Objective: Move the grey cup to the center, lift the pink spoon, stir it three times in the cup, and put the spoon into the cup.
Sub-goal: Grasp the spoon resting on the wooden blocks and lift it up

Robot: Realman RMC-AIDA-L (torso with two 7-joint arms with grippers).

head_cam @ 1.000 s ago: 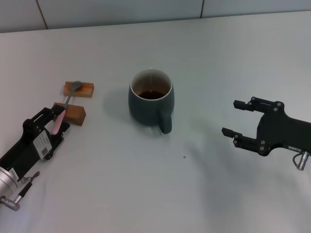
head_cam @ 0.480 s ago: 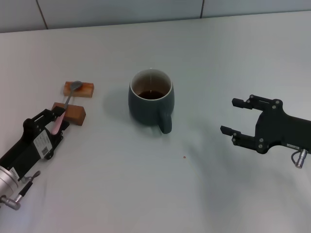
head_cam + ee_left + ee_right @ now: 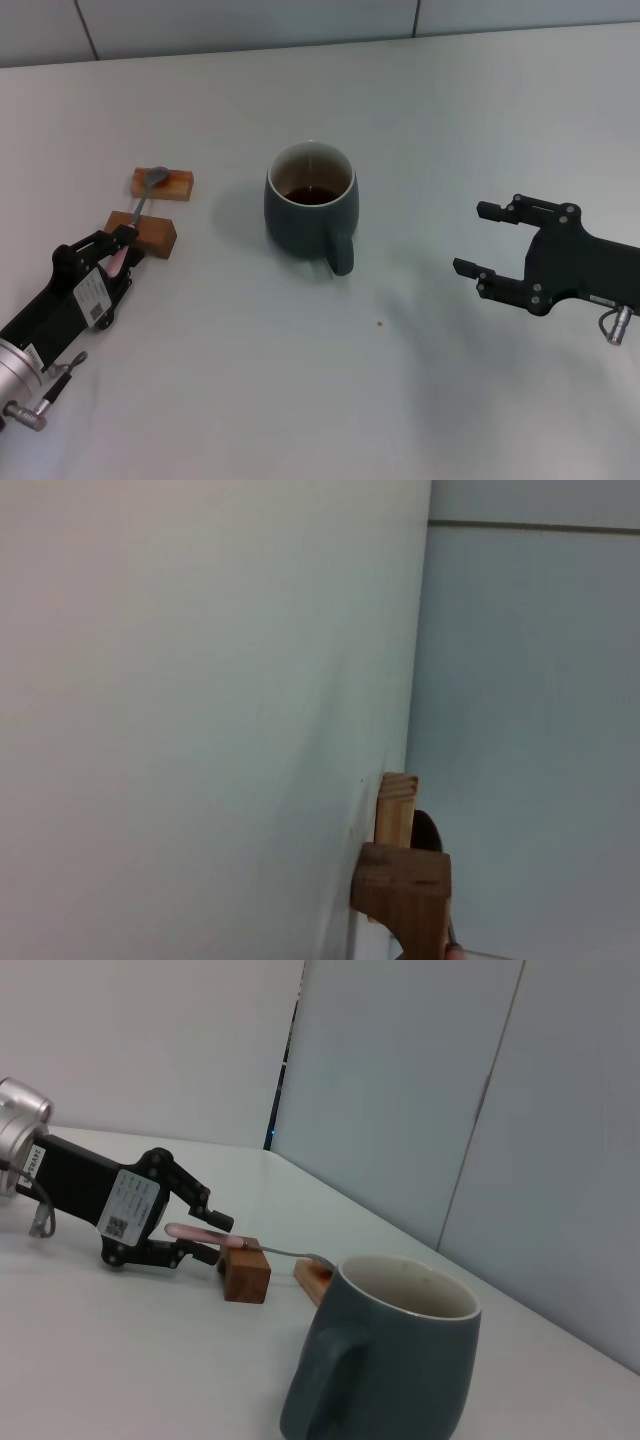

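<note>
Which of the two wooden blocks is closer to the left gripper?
The darker brown block, right by the left gripper. The lighter orange block, under the spoon's bowl, sits farther back.

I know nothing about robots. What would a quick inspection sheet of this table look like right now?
Surface: pale table, one tiny dark speck.
Job's things: cup mid-table, dark liquid inside, handle toward the robot; spoon lying across two wooden blocks.
Clutter: nothing seen.
Grippers: left tool closing, fingers either side of the spoon's pink handle; right tool open, apart from the cup.
Cables: short lead at the right wrist.
Surroundings: grey wall panels.
</note>
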